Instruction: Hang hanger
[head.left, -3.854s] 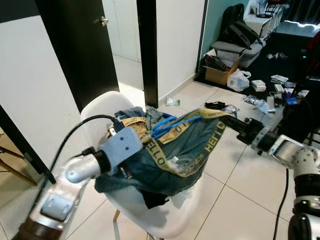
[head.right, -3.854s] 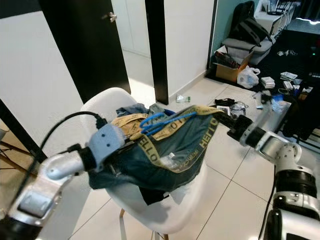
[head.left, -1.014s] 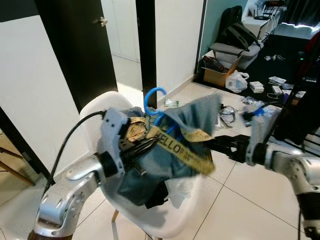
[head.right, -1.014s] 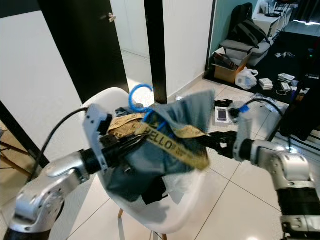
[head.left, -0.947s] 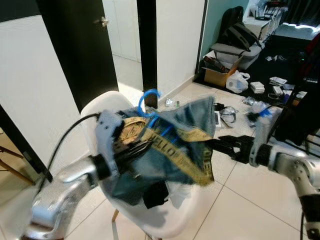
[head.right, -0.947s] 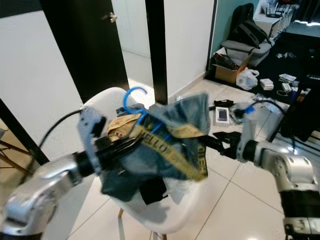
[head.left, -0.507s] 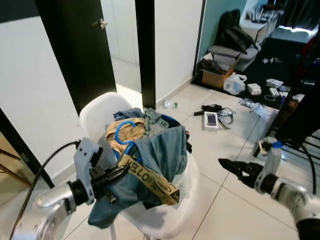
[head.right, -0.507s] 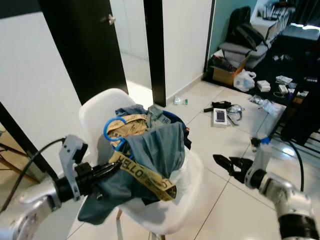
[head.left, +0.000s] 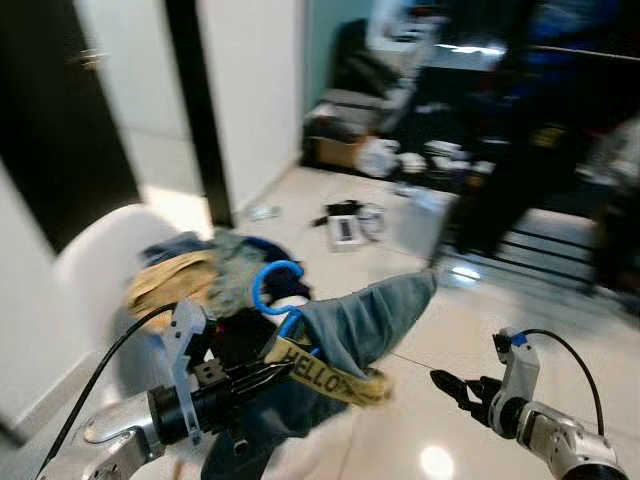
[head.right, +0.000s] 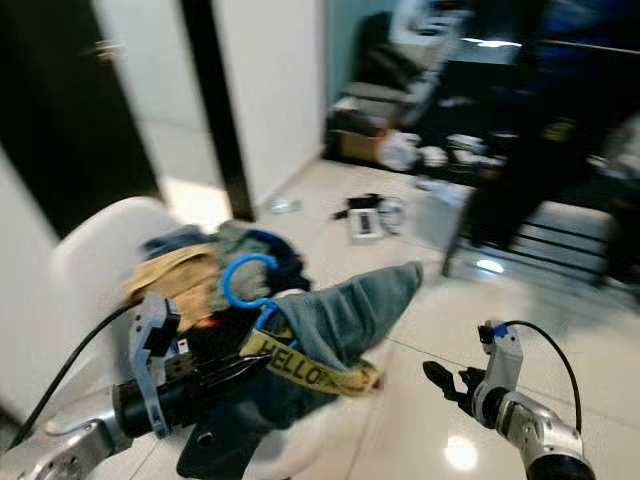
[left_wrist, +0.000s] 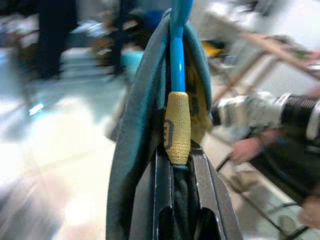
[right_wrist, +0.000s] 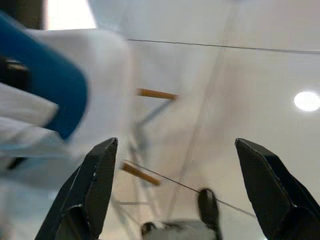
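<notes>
Mid-carry: left gripper (head.left: 262, 377) clamped on blue hanger (head.left: 275, 290) draped with jeans (head.left: 365, 320), above the white chair (head.left: 85, 250). Right gripper (head.left: 452, 385) spread wide, empty. Next, probably find a rail.

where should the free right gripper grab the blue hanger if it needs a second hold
Probably the blue hanger is best taken at its bare hook loop, which stands clear above the garment; the rest is wrapped in denim. The right gripper is open and low to the right, so it would come in from that side and above. The left gripper already clamps the lower bar with the yellow band.
</notes>
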